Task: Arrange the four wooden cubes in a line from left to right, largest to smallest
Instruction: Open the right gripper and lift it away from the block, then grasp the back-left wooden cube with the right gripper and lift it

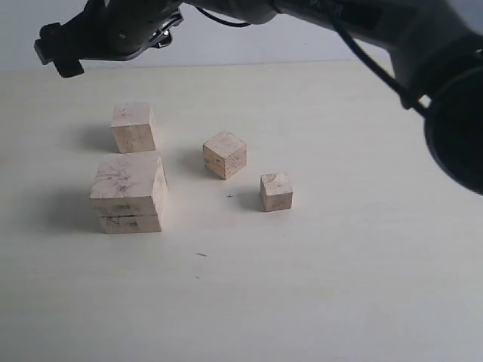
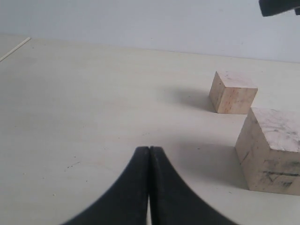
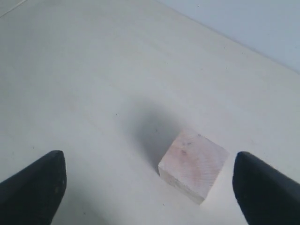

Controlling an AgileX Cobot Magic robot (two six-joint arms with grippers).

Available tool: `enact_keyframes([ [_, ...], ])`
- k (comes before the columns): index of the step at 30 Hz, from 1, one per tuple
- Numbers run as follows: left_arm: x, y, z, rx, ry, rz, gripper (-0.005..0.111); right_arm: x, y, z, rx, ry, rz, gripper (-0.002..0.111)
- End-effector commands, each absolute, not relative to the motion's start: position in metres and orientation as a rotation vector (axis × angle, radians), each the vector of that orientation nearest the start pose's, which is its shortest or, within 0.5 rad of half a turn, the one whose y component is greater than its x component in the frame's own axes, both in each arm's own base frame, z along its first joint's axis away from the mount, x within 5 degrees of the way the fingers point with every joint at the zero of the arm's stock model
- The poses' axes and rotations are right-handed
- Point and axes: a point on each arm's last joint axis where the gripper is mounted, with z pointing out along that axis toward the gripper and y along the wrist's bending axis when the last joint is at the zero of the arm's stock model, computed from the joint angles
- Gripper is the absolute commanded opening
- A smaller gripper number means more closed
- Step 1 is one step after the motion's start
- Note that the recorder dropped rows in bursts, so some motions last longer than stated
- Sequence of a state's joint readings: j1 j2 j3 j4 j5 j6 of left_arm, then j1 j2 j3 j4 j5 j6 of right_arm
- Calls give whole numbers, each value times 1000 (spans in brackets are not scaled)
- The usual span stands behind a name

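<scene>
- The right gripper (image 3: 147, 161) is standing wide open with nothing in its grasp; its two dark fingers (image 3: 35, 187) are showing at either side of the right wrist view with bare space between them.
- It is hanging in the air over a single pale wooden cube, most likely the second-largest cube (image 3: 193, 164), which is sitting on the table below and touching neither finger.
- In the exterior view the right arm (image 1: 362, 30) is reaching across from the upper right to the far left, so that this gripper is hovering above and behind the second-largest cube.
- The left gripper (image 2: 149, 149) is pressed fully closed, finger against finger, and is gripping nothing; it is pointing low over the table (image 1: 362, 286), well apart from the cubes.
- The largest cube (image 1: 128, 192) is sitting at the left of the table, nearest the exterior camera, with dark pencil-like marks on its faces.
- The second-largest cube is standing just behind it, near but not touching.
- The third cube (image 1: 225, 154) is lying to the right of those two, turned so that a corner is facing the exterior camera.
- The smallest cube (image 1: 276, 191) is resting further right again, apart from the third.
- All four cubes are sitting flat on the table, none stacked.
</scene>
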State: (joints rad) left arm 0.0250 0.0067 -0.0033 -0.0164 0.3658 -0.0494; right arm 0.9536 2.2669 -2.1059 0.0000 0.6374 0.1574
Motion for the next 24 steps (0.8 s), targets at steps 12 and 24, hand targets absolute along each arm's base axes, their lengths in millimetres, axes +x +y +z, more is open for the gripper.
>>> enact_keyframes([
  [12,53,1,181,-79,1836,-40,0,346,456,195,-720,2227,582,88],
  [24,53,1,181,-77,1836,-41,0,359,456,159,-636,2270,596,88],
])
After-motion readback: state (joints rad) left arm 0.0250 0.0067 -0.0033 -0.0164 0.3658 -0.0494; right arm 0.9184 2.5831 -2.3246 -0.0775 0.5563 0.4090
